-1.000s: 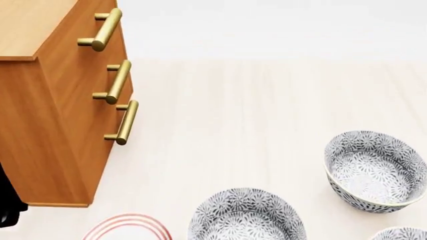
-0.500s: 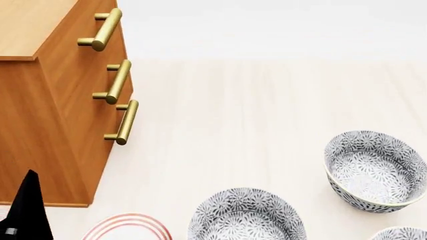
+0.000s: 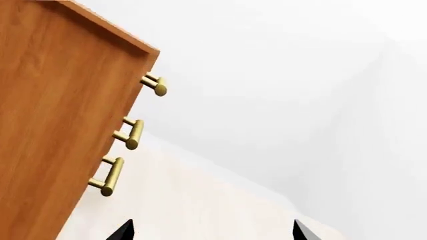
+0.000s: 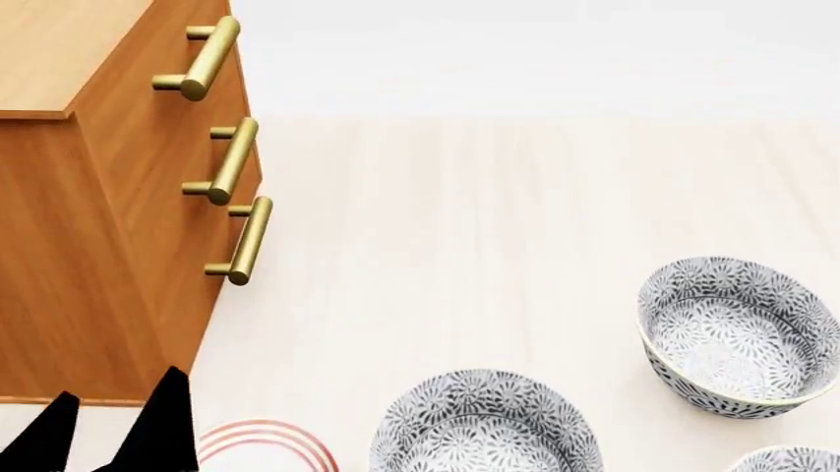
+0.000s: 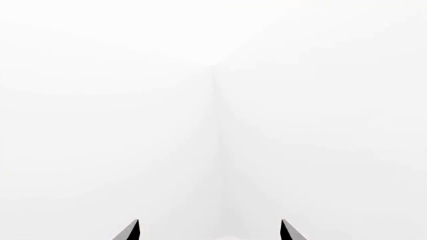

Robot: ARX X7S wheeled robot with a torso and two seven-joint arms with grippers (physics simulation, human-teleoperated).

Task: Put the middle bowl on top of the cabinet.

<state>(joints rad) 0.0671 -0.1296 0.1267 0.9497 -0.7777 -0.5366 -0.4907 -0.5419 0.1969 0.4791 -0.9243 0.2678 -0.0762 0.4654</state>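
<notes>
head view:
L gripper [image 4: 116, 433]: my two black finger tips poke up at the bottom edge, in front of the cabinet's base corner. Clear gap between them, holding nothing.
R gripper: not in this view.
cabinet [image 4: 92, 216]: far left, lighter top, three brass handles [image 4: 234, 159] down the front.
bowls: three patterned ones. middle bowl [image 4: 483, 423] at the bottom edge, cut off by frame. right bowl [image 4: 735, 336] sits beyond it to the right, third bowl [image 4: 792, 460] is only a sliver in the corner. Calling the first one "middle" is my judgement from the layout.
plate [image 4: 256, 444]: red-ringed, between my L fingers and the middle bowl, just beside both.

L wrist view:
L fingers [image 3: 121, 231]: tips wide apart, nothing between. Cam looks up along the cabinet side and handles; no bowl visible.

R wrist view:
R gripper [image 5: 210, 231]: fingers spread wide, empty. Only blank white ahead, so can't tell where that arm is relative to the table.

status: nothing grasped yet, bowl on the table, well apart from the cabinet top.

risks:
- L arm is close to the cabinet side; swinging toward the bowl could clip the corner or lowest handle.
- plate lies in the path; a low sweep would shove it into the bowl.
- identical bowls: easy to grab the wrong one.
- rim pinch on a deep glazed bowl could slip or tip during the lift to the top.
</notes>
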